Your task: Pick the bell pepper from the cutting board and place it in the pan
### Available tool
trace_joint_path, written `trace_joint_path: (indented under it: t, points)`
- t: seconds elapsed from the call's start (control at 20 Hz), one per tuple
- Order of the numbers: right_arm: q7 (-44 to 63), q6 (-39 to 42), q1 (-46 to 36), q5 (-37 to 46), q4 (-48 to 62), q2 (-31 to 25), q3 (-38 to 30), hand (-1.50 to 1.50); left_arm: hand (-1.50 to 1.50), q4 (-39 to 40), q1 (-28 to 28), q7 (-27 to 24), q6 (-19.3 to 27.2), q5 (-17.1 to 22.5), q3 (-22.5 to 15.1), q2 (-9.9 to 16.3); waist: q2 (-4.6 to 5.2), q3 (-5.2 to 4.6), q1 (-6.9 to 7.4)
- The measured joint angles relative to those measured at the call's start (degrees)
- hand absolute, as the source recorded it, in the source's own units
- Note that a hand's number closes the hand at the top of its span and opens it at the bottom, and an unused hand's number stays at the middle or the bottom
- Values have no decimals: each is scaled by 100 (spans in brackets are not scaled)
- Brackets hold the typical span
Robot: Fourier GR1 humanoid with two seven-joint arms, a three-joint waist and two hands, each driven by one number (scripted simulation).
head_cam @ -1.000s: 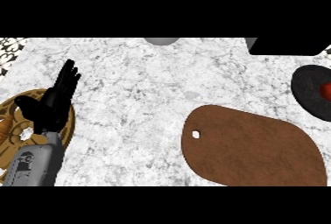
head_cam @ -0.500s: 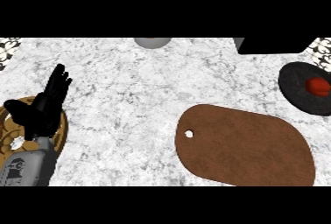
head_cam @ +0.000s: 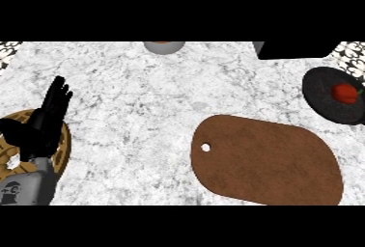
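Bell pepper (head_cam: 345, 92) inside pan (head_cam: 324, 101)

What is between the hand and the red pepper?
In the head view, bare marble counter and the top of the brown cutting board lie between the left hand and the pepper, which sits in the pan.

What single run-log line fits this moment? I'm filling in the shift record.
bell pepper: in pan | cutting board: bare | left hand: open, resting at left over wooden plate | right hand: not in view

marble counter (head_cam: 157, 96), grey round object (head_cam: 163, 47) at far edge, wooden plate (head_cam: 63, 144) at left
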Motion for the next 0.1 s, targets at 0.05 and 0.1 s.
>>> trace_joint_path:
  t: [0.05,0.1]
  points:
    - [191,36,175,-24,-393,129,31,-150,0,17,2,-35,-6,-20,-37,-26,9,2,10]
    - [366,53,353,-30,-798,289,79,-150,0,-71,19,32,-27,-15,-58,-13,14,4,36]
